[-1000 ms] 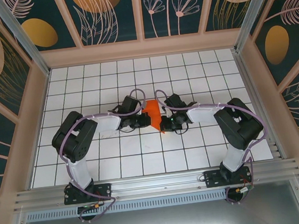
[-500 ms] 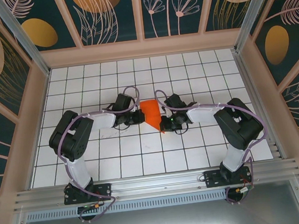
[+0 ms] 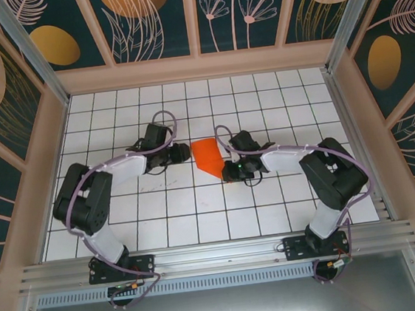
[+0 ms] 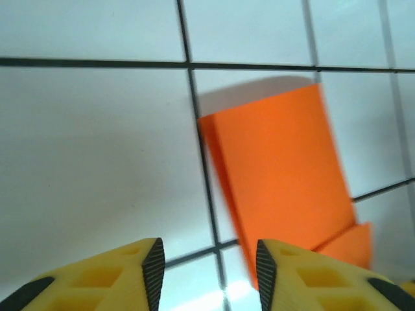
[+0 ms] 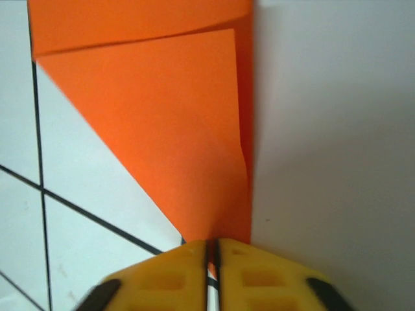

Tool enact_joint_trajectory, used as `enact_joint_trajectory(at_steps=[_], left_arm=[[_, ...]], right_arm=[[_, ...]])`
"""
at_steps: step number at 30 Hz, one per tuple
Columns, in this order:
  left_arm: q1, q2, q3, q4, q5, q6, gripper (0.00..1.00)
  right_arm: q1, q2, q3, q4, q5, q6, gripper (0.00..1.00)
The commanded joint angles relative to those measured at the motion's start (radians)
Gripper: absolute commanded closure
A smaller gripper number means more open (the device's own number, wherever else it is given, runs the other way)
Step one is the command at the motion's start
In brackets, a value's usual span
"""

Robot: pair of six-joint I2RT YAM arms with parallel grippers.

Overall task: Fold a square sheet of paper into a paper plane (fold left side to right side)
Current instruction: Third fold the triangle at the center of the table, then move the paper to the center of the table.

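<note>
Left gripper [image 4: 209, 269]: jaws spread, at the paper's 9 o'clock.
Right gripper [image 5: 212, 254]: pressing on the paper's pointed tip (its 5 o'clock corner).
Orange paper [image 3: 207, 155]: folded, flat on the grid table [image 3: 124, 209], mid-table in my top view.

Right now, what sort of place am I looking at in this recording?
Most likely a purpose-built robot test booth: a white grid-tiled table, walls of printed botanical panels, and an aluminium rail carrying two arm bases, with folded orange paper on the tiles.
</note>
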Motion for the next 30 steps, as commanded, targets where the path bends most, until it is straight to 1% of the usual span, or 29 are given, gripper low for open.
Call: enact_joint_trajectory(at_steps=[1,3,6,8,12,16,19,22,24,27,29,30], left_arm=[[-0.003,-0.084,-0.055,0.045,0.067,-0.076,0.5],[-0.003,-0.103,-0.096,0.092,0.122,-0.135,0.48],[-0.006,-0.113,-0.145,0.145,0.167,-0.193,0.48],[-0.009,-0.114,-0.175,0.178,0.184,-0.223,0.46],[-0.02,-0.098,-0.219,0.259,0.229,-0.286,0.43],[-0.039,-0.07,-0.23,0.313,0.248,-0.321,0.43],[-0.052,-0.048,-0.219,0.323,0.251,-0.326,0.42],[-0.06,-0.036,-0.207,0.315,0.241,-0.325,0.42],[-0.063,-0.033,-0.202,0.299,0.229,-0.32,0.41],[-0.064,-0.03,-0.199,0.283,0.217,-0.313,0.4],[-0.064,-0.03,-0.201,0.281,0.213,-0.313,0.4],[-0.064,-0.03,-0.201,0.277,0.208,-0.313,0.4]], right_arm=[[-0.015,-0.107,0.006,0.01,0.086,-0.059,0.74],[-0.027,-0.15,0.008,0.025,0.124,-0.084,0.65],[-0.055,-0.173,0.001,0.065,0.11,-0.129,0.54],[-0.074,-0.158,-0.004,0.094,0.07,-0.156,0.5],[-0.075,-0.095,0.01,0.137,0.009,-0.203,0.44],[-0.076,-0.025,0.036,0.167,-0.024,-0.218,0.44],[-0.076,0.025,0.062,0.175,-0.028,-0.221,0.52],[-0.075,0.058,0.077,0.189,-0.044,-0.218,0.64],[-0.076,0.067,0.078,0.2,-0.055,-0.218,0.74],[-0.075,0.066,0.072,0.199,-0.051,-0.217,0.93],[-0.075,0.055,0.064,0.192,-0.047,-0.213,1.0],[-0.075,0.045,0.057,0.191,-0.052,-0.208,1.0]])
